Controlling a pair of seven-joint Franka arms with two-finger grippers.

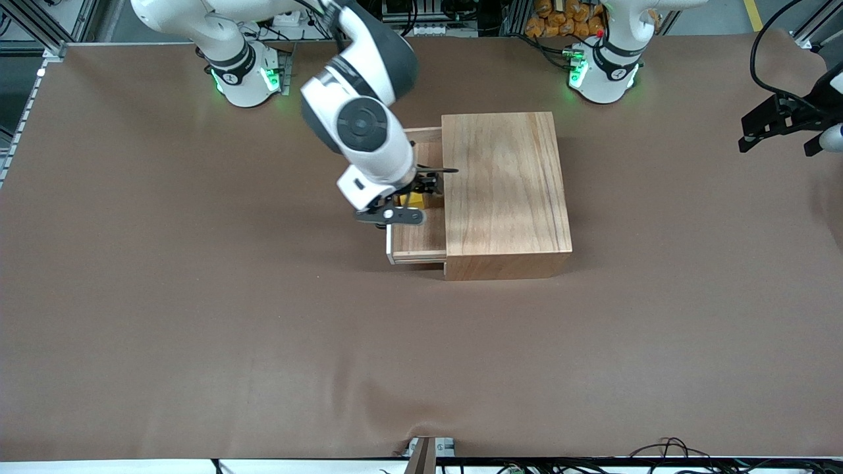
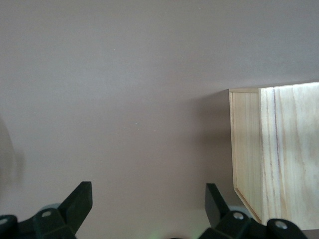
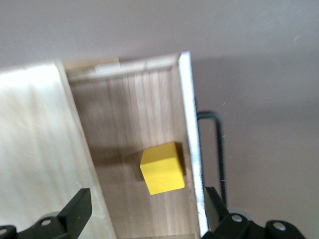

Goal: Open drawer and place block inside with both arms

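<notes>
The drawer (image 1: 416, 245) is slid out of the light-wood box (image 1: 504, 184) toward the right arm's end of the table. The yellow block (image 3: 162, 168) lies on the drawer floor (image 3: 134, 114), close to the white front panel (image 3: 189, 124) with its black handle (image 3: 219, 149). In the front view the block (image 1: 432, 215) is partly hidden by the right arm's hand. My right gripper (image 3: 146, 196) is open and empty well above the drawer (image 1: 411, 195), apart from the block. My left gripper (image 1: 777, 128) is open and empty (image 2: 148, 188), waiting over the table's edge at the left arm's end.
The left wrist view shows one corner of the box (image 2: 284, 149) and bare brown table (image 2: 124, 99). Both arm bases (image 1: 247, 76) (image 1: 602, 66) stand farther from the front camera than the box. Cables (image 1: 665, 447) lie at the table's near edge.
</notes>
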